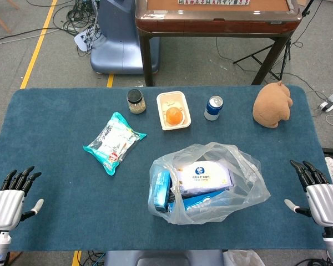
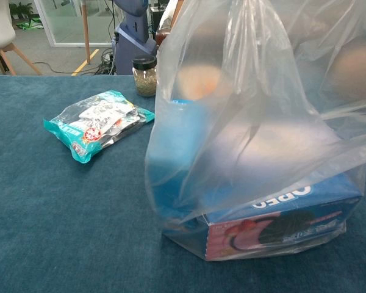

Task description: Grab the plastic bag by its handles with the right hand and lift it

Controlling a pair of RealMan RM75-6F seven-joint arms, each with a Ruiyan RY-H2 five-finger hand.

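A clear plastic bag [image 1: 211,183] stands on the blue table near the front, right of centre. Inside it are a blue Oreo box [image 2: 274,220], a white pack [image 1: 202,176] and a blue carton [image 1: 161,189]. Its handles [image 1: 233,155] lie slack around the top and right side. In the chest view the bag [image 2: 250,116] fills the right half. My right hand [image 1: 319,195] hovers open at the table's right front edge, well clear of the bag. My left hand [image 1: 12,197] is open at the left front corner. Neither hand shows in the chest view.
A teal snack packet [image 1: 114,142] lies left of the bag. Behind stand a jar [image 1: 136,101], a white tray [image 1: 173,110] with an orange, a blue can [image 1: 213,107] and a brown plush toy [image 1: 272,104]. A wooden table [image 1: 216,16] stands beyond.
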